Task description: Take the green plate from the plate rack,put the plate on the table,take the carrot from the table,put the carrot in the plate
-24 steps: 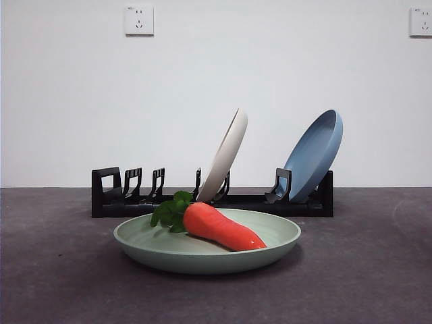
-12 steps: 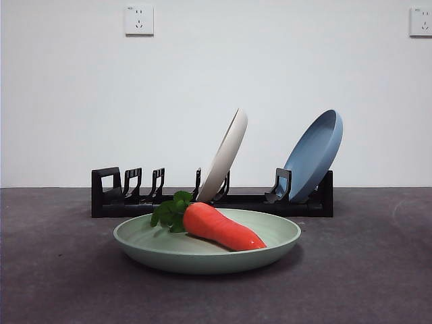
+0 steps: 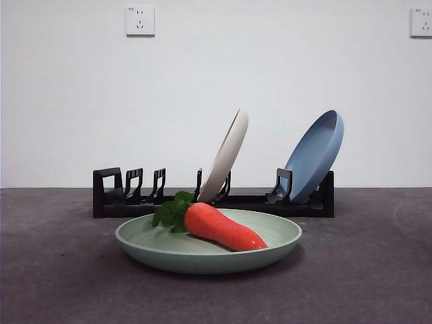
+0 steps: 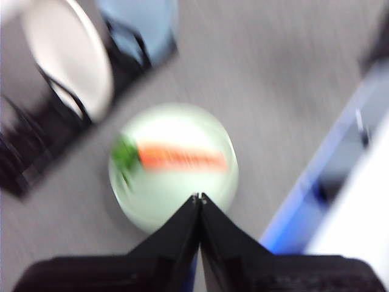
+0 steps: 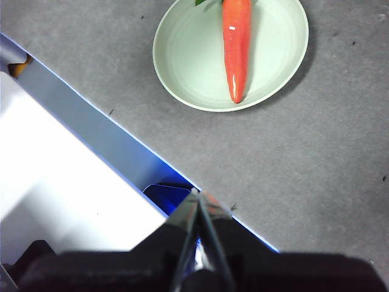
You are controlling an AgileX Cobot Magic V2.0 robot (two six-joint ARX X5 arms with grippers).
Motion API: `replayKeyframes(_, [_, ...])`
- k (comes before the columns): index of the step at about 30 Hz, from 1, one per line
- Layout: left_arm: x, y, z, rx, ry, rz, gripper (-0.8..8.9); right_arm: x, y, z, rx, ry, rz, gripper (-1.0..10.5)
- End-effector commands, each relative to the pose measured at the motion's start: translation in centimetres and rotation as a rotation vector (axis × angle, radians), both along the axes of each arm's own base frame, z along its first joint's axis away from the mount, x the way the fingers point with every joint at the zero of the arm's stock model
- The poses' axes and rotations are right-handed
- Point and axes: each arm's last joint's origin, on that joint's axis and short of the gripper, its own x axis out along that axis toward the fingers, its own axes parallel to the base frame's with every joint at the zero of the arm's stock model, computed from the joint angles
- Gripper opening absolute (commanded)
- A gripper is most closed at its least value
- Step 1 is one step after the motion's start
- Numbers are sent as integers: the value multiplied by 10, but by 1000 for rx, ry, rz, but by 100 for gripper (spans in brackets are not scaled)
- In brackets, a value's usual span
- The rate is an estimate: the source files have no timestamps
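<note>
With no legible writing anywhere, the left hand [image 4: 199, 198] and the right hand [image 5: 197, 196], both pinched closed and empty, hang above bare desk [image 3: 364, 270] short of the green plate [image 3: 145, 241] holding the carrot [image 3: 219, 227], the plate rack [image 3: 108, 196] beyond.

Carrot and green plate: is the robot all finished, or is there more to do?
It looks finished. The green plate lies flat on the table, out of the plate rack, and the carrot rests in it. Nothing is in hand: both tools are shut, empty, away from the plate.
</note>
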Motion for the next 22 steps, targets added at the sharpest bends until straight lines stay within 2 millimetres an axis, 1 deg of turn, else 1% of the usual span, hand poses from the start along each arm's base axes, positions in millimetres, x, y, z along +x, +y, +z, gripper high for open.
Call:
replayKeyframes(1, [14, 11, 20, -106, -194, 12, -3, 0, 0, 0, 2, -3, 0, 1])
replayKeyframes(4, [27, 29, 41, -268, -321, 17, -3, 0, 0, 0, 2, -3, 0, 0])
replayKeyframes(6, [31, 46, 49, -340, -396, 42, -3, 0, 0, 0, 2, -3, 0, 1])
replayKeyframes(8, [32, 64, 53, -368, -472, 103, -3, 0, 0, 0, 2, -3, 0, 0])
replayKeyframes(11, [26, 88, 50, -358, -554, 237, -3, 0, 0, 0, 2, -3, 0, 0])
replayKeyframes(14, [16, 104, 37, -310, -604, 352, -3, 0, 0, 0, 2, -3, 0, 1])
replayKeyframes(16, [11, 111, 22, -244, -634, 405, -3, 0, 0, 0, 2, -3, 0, 1])
replayKeyframes(20, [11, 119, -13, -190, -643, 489, -3, 0, 0, 0, 2, -3, 0, 1])
replayKeyframes(22, [15, 122, -35, -186, -637, 513, -3, 0, 0, 0, 2, -3, 0, 0])
